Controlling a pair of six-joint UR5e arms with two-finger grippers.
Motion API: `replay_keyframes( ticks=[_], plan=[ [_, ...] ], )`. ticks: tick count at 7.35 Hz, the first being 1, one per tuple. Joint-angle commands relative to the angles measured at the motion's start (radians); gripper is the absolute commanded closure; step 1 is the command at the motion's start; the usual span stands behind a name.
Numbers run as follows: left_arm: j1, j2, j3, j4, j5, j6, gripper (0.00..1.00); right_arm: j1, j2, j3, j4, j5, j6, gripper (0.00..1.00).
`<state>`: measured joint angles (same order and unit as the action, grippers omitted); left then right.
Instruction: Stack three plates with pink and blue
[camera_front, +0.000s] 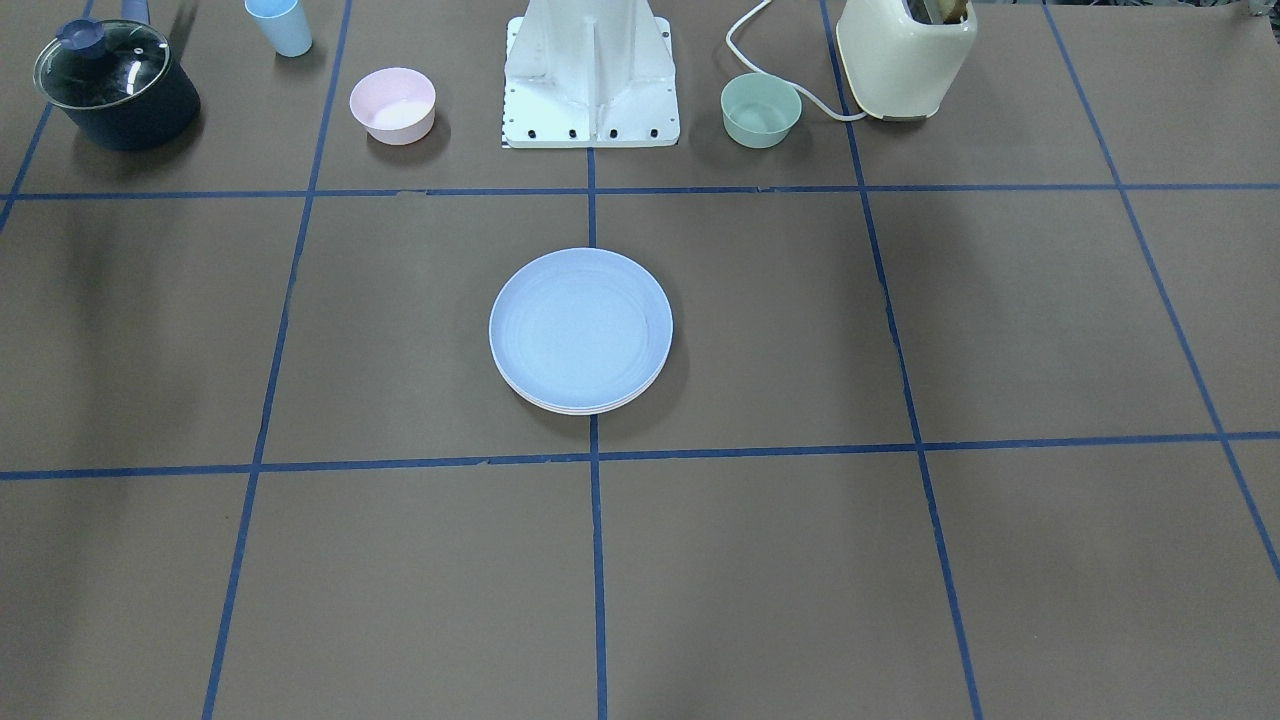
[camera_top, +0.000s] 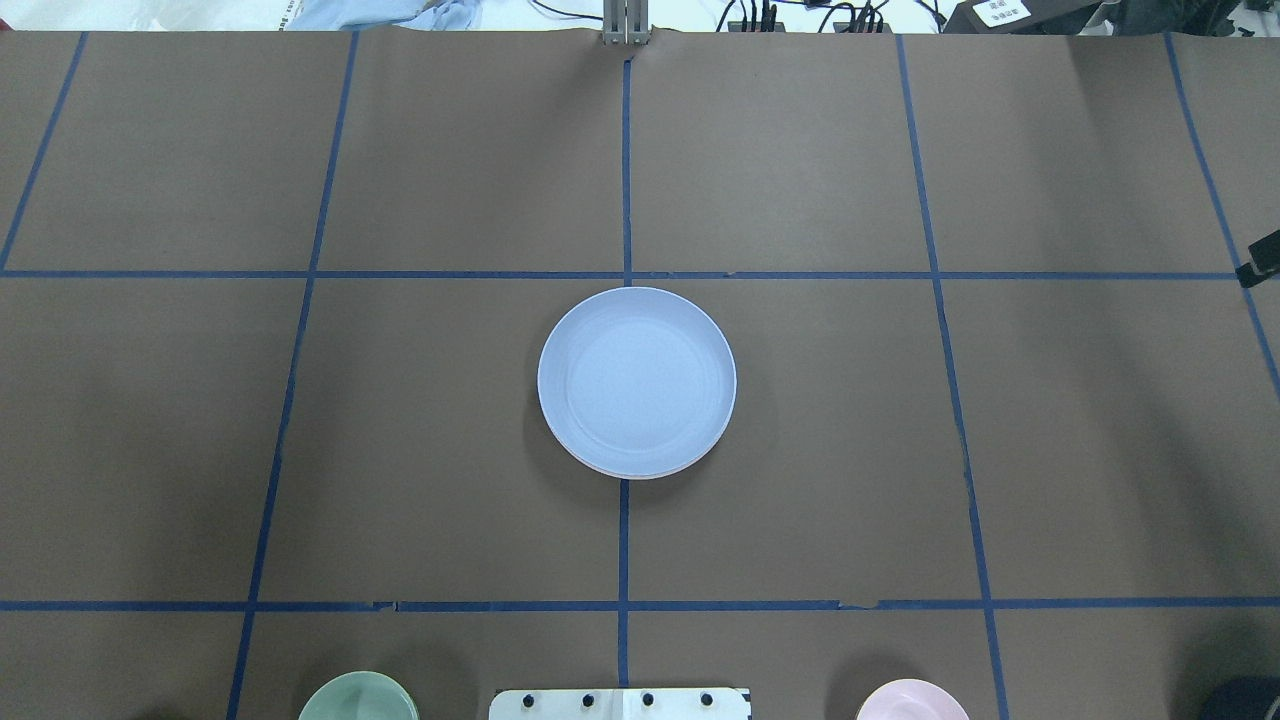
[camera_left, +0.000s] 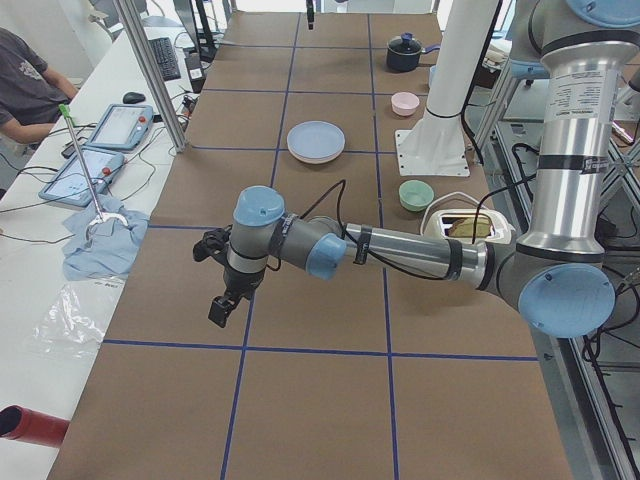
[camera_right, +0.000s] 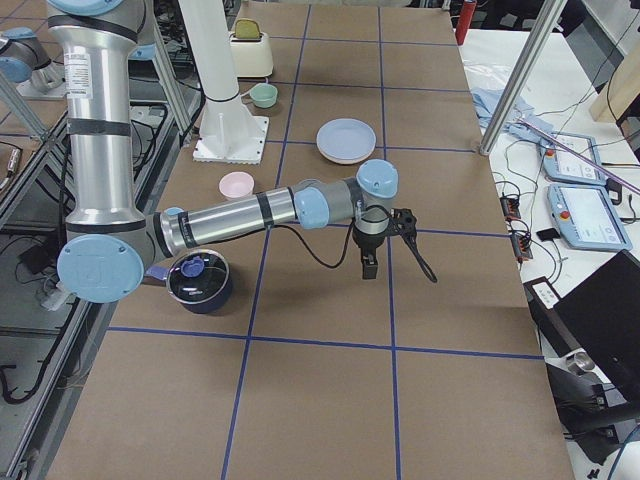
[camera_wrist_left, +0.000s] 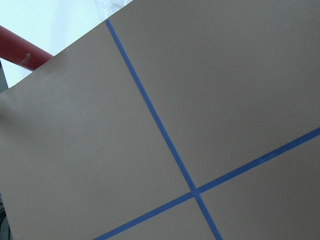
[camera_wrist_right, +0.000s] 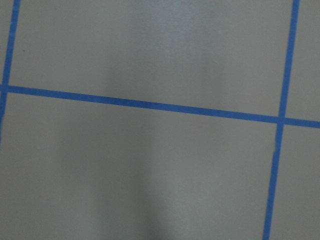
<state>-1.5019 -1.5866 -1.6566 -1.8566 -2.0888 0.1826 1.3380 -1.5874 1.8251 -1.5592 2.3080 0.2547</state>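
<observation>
Here we are viewing the counter (camera_front: 900, 560), a brown surface that blue tape lines are dividing into squares. The blue plate (camera_front: 580, 325) is lying flat at its centre, straddling the middle tape line and topping a stack. Beneath it the pink plate (camera_front: 580, 410) is showing only as a thin pale rim. We cannot tell whether a third plate is lying in the stack.

The left end effector (camera_left: 222, 308) is hanging nose-down above bare counter, well apart from the stack, and we cannot tell whether its fingers are spread or pressed together. The right end effector (camera_right: 369, 266) is hanging likewise at the opposite end, and its fingers are equally unreadable. Both wrist views are showing counter and tape, the left one also a red tube and a white surface.

Along the robot's side we are seeing the white base (camera_front: 591, 75), with the pink bowl (camera_front: 392, 104) and the green bowl (camera_front: 761, 109) flanking it. The lidded pot (camera_front: 117, 85), the blue cup (camera_front: 281, 25) and the cream toaster (camera_front: 905, 55) are standing farther out.
</observation>
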Motion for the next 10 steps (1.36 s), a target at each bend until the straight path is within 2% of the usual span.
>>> replay_keyframes(
  ticks=[1, 2, 5, 6, 10],
  plan=[
    [-0.001, 0.025, 0.05, -0.003, 0.003, -0.003, 0.0, 0.058, -0.042, -0.02, 0.016, -0.001, -0.011, 0.0],
    [-0.003, 0.03, 0.046, 0.025, -0.01, -0.003, 0.0, 0.082, -0.048, -0.021, -0.001, 0.007, -0.009, 0.0],
    [-0.018, 0.022, -0.003, 0.219, -0.158, -0.005, 0.0, 0.167, -0.097, -0.027, -0.058, 0.048, -0.052, 0.0],
    [-0.026, 0.031, -0.006, 0.24, -0.198, -0.002, 0.0, 0.188, -0.111, -0.027, -0.059, 0.062, -0.105, 0.0],
    [-0.04, 0.037, 0.001, 0.24, -0.206, 0.003, 0.0, 0.242, -0.144, -0.041, -0.056, 0.071, -0.182, 0.0]
  ],
)
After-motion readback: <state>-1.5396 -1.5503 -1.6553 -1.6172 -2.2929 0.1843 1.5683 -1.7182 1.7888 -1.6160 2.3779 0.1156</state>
